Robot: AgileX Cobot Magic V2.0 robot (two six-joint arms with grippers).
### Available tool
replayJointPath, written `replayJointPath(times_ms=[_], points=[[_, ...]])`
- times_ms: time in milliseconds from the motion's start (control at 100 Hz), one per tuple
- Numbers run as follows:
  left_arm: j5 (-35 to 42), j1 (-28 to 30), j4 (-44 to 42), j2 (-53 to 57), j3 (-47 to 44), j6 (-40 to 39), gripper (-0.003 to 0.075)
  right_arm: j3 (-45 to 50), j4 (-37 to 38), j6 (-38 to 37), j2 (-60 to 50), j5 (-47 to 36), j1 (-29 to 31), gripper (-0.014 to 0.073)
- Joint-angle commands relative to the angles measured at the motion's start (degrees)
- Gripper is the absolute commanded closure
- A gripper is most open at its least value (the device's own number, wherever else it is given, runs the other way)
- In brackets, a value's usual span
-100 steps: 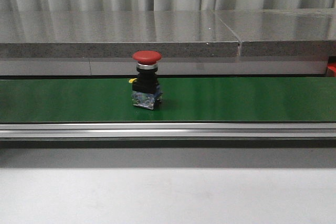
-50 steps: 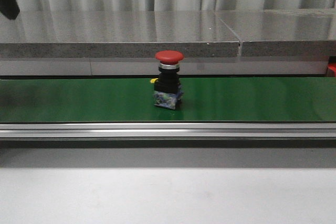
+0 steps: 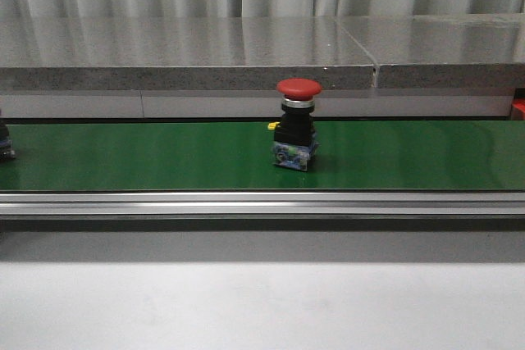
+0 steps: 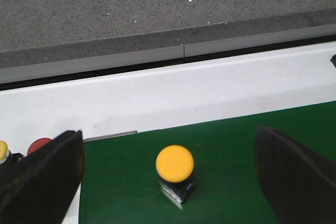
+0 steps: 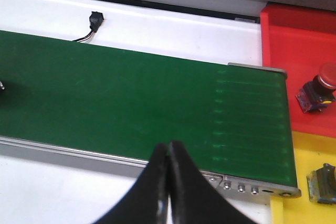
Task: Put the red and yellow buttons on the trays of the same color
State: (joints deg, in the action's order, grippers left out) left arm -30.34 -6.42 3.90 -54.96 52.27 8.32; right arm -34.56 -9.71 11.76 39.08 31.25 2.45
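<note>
Standing upright on the green conveyor belt [image 3: 123,157] in the front view is a red button [image 3: 298,125], its mushroom cap on top and its black body and contact block resting on the belt, a little right of the belt's middle. At the belt's far left edge a small dark object [image 3: 5,143] is just showing — too cut off to identify.

In the left wrist view a yellow button [image 4: 175,169] is sitting on the belt, lying between the two dark fingers [image 4: 39,182] of the left pincer [image 4: 168,182], which is spread wide — released and touching nothing. Off the belt's end, a second red cap [image 4: 38,146] and a bit of another yellow one [image 4: 3,150] are peeking out beside the left finger.

In the right wrist view the right pincer [image 5: 169,179] is hanging over the near rail of the belt with its fingers pressed together, clenched on nothing. Well apart from it, beyond the belt's end, a red tray [image 5: 294,40] is carrying a red button [image 5: 320,93], and the yellow tray [image 5: 302,156] next to it is carrying another button body [image 5: 323,183] whose cap is cut off. A small black connector [image 5: 95,20] with a wire is lying on the white surface [image 5: 173,30] behind the belt.
</note>
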Motion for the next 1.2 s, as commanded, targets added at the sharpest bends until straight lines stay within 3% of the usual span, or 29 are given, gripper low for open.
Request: replayJointPath(times_ms=[0, 170, 260, 360, 620, 830, 950, 1140, 1190], points=[[4.6, -0.4, 0.7, 6.1, -2.3, -1.3, 0.008, -1.5, 0.1, 0.3, -0.2, -3.7, 0.0, 0.0713], [4.5, -0.4, 0.7, 16.0, -9.7, -3.4, 0.0084, -1.5, 0.1, 0.3, -0.2, -3.7, 0.0, 0.0713], [4.3, -0.4, 0.7, 20.5, -13.0, -3.4, 0.0128, -1.5, 0.1, 0.3, -0.2, -3.7, 0.0, 0.0713], [4.3, -0.4, 0.7, 24.2, -15.7, -3.4, 0.0246, -1.5, 0.1, 0.3, -0.2, -3.7, 0.0, 0.0713], [4.1, -0.4, 0.7, 26.5, -18.3, -3.4, 0.0715, -1.5, 0.1, 0.3, -0.2, -4.0, 0.0, 0.0713], [4.1, -0.4, 0.7, 26.5, -18.3, -3.4, 0.0739, -1.5, 0.1, 0.3, -0.2, -3.7, 0.0, 0.0698], [4.1, -0.4, 0.7, 26.5, -18.3, -3.4, 0.0739, -1.5, 0.1, 0.3, -0.2, -3.0, 0.0, 0.0532], [4.1, -0.4, 0.7, 26.5, -18.3, -3.4, 0.0739, -1.5, -1.4, 0.3, -0.2, -2.2, 0.0, -0.0002], [4.1, -0.4, 0.7, 26.5, -18.3, -3.4, 0.0739, -1.6, -1.4, 0.3, -0.2, -1.7, 0.0, -0.001]])
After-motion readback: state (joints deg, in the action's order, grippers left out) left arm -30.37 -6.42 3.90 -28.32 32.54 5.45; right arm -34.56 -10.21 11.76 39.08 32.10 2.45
